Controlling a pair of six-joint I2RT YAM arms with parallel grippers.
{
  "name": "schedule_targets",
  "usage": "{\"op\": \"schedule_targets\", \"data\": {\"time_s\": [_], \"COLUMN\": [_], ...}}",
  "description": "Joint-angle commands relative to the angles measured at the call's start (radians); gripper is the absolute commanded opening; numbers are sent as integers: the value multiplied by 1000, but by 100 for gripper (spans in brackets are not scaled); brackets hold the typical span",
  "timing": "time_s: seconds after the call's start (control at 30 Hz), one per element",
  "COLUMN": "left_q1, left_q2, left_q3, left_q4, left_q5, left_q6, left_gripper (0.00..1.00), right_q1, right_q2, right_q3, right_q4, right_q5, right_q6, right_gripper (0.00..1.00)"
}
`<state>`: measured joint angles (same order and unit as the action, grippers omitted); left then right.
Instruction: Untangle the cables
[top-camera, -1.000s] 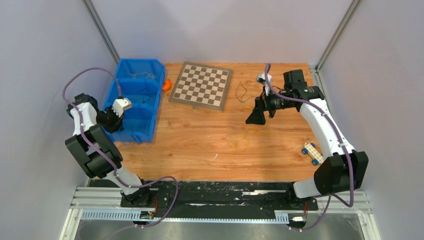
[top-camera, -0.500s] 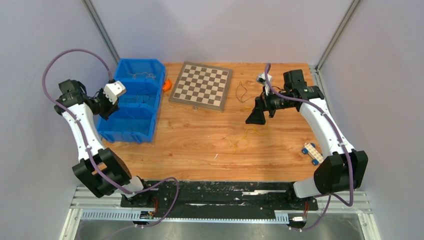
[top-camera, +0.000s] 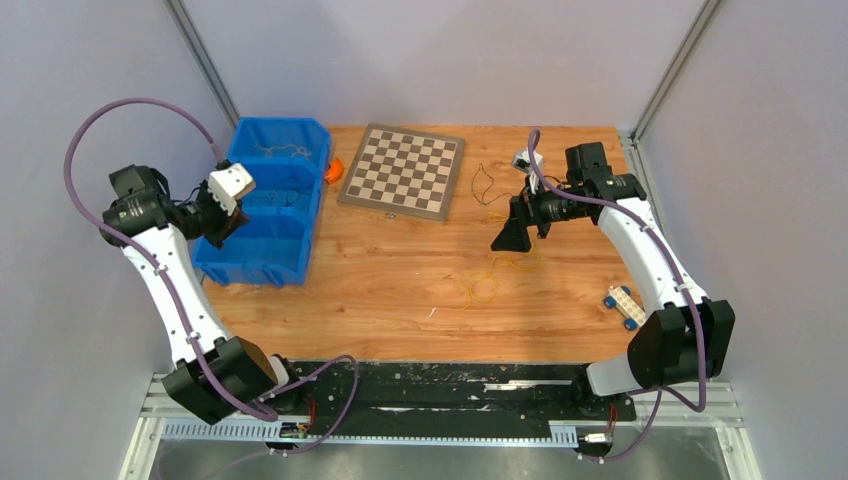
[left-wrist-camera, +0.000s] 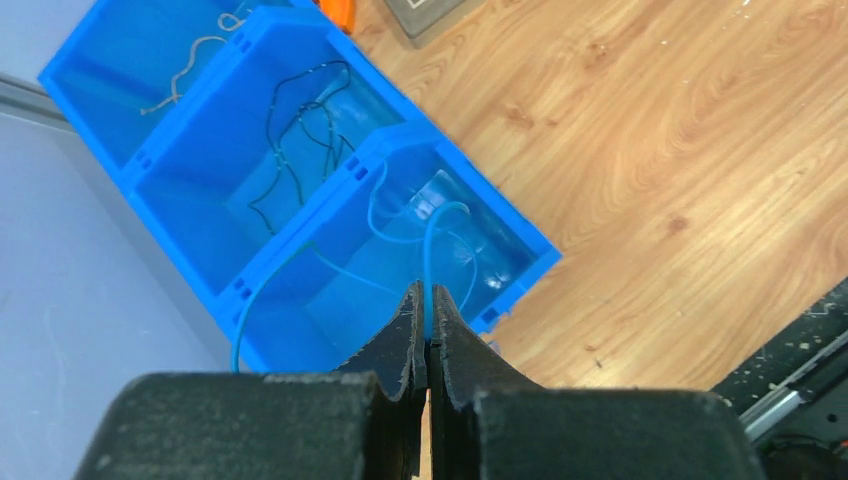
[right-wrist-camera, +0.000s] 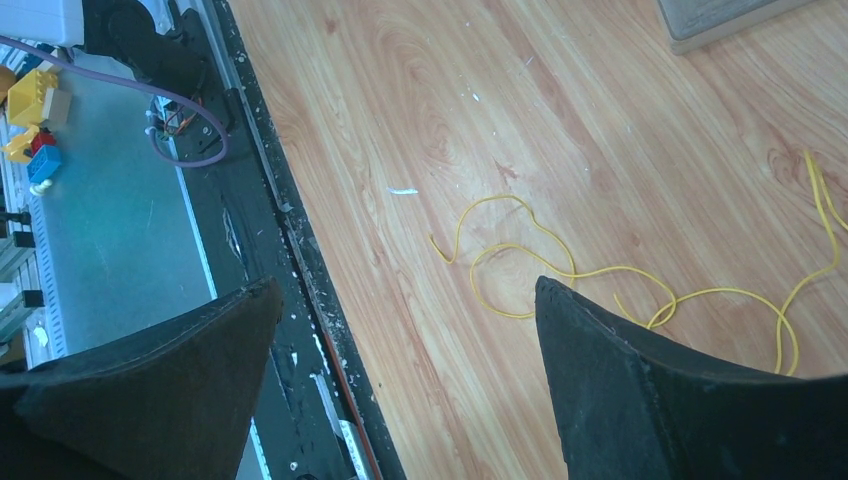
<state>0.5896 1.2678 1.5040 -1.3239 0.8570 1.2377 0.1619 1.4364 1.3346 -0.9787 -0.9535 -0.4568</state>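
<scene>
A blue cable (left-wrist-camera: 428, 250) rises from the nearest compartment of the blue bin (left-wrist-camera: 350, 165) into the tips of the left gripper (left-wrist-camera: 425, 300), which is pinched tight on it above the bin. A black cable (left-wrist-camera: 300, 140) lies in the middle compartment and a pale cable (left-wrist-camera: 190, 60) in the far one. A yellow cable (right-wrist-camera: 520, 250) sprawls in loose loops on the desk (top-camera: 380, 270), with the right gripper (right-wrist-camera: 405, 285) spread wide above it. A dark cable (top-camera: 483, 185) lies beside the chessboard (top-camera: 403, 170).
</scene>
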Motion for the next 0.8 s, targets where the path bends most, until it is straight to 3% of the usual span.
{"op": "schedule_targets", "data": {"time_s": [0.0, 0.23, 0.5, 0.53, 0.63, 0.7, 0.77], "left_q1": [-4, -4, -35, -47, -47, -37, -21], "left_q2": [-16, 167, 353, 367, 413, 408, 373], "left_q3": [-74, -85, -58, -58, -23, 0, 4], "left_q4": [37, 141, 378, 381, 343, 296, 260], "left_q5": [-9, -187, -371, -399, -419, -404, -362], "left_q6": [-64, -209, -383, -382, -397, -385, -359], "left_gripper": [0, 0, 2, 6, 42, 55, 60], "right_q1": [-4, -4, -7, -8, -12, -17, -18], "right_q2": [-22, -19, 26, 31, 31, 27, 28], "right_q3": [-5, -25, -39, -36, -36, -42, -50], "right_q4": [26, 26, 29, 29, 29, 29, 29], "right_q5": [-41, -27, -35, -35, -27, -27, -33], "right_q6": [-12, -23, -30, -29, -33, -36, -35], "right_gripper": [96, 95, 95, 95, 95, 95, 95]}}
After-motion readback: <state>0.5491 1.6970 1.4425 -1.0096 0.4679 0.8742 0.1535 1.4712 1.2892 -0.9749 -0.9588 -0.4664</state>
